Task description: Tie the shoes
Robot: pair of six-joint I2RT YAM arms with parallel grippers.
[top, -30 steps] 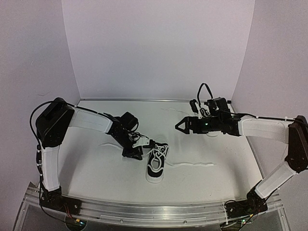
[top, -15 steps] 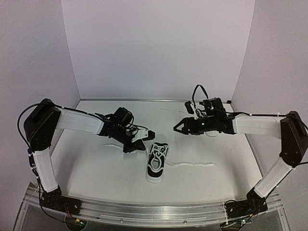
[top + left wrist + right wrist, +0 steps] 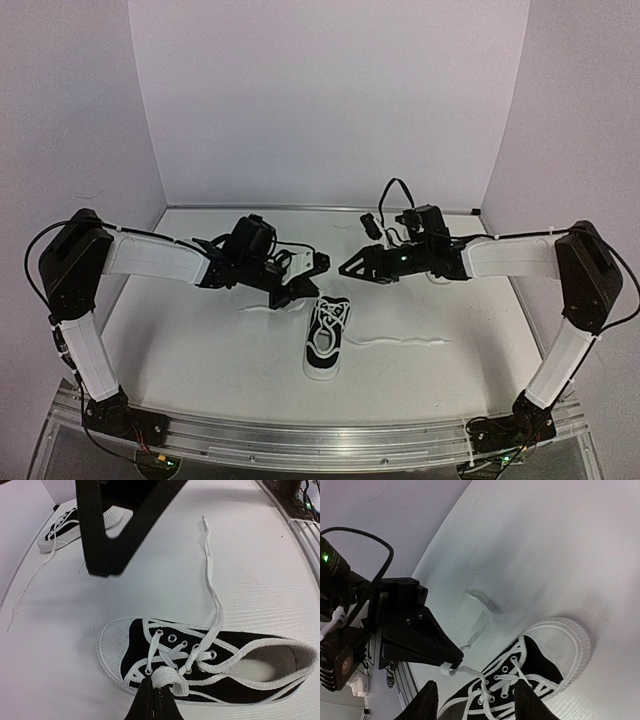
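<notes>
One of the shoes, a black sneaker with a white toe cap, lies mid-table. My left gripper is shut on a loop of its white lace, just left of the eyelets. In the right wrist view the same pinch shows, with the lace running taut to the sneaker. My right gripper hovers above that shoe's far end, its jaws apart and holding nothing. The other shoe lies at the back, seen in the left wrist view.
A loose lace end trails right of the sneaker, and another lies to its left. White walls enclose the table on three sides. The metal rail runs along the near edge.
My left gripper shut on the lace and pulled up and away from the shoe. The right arm swung left toward the sneaker, and its jaws narrowed.
</notes>
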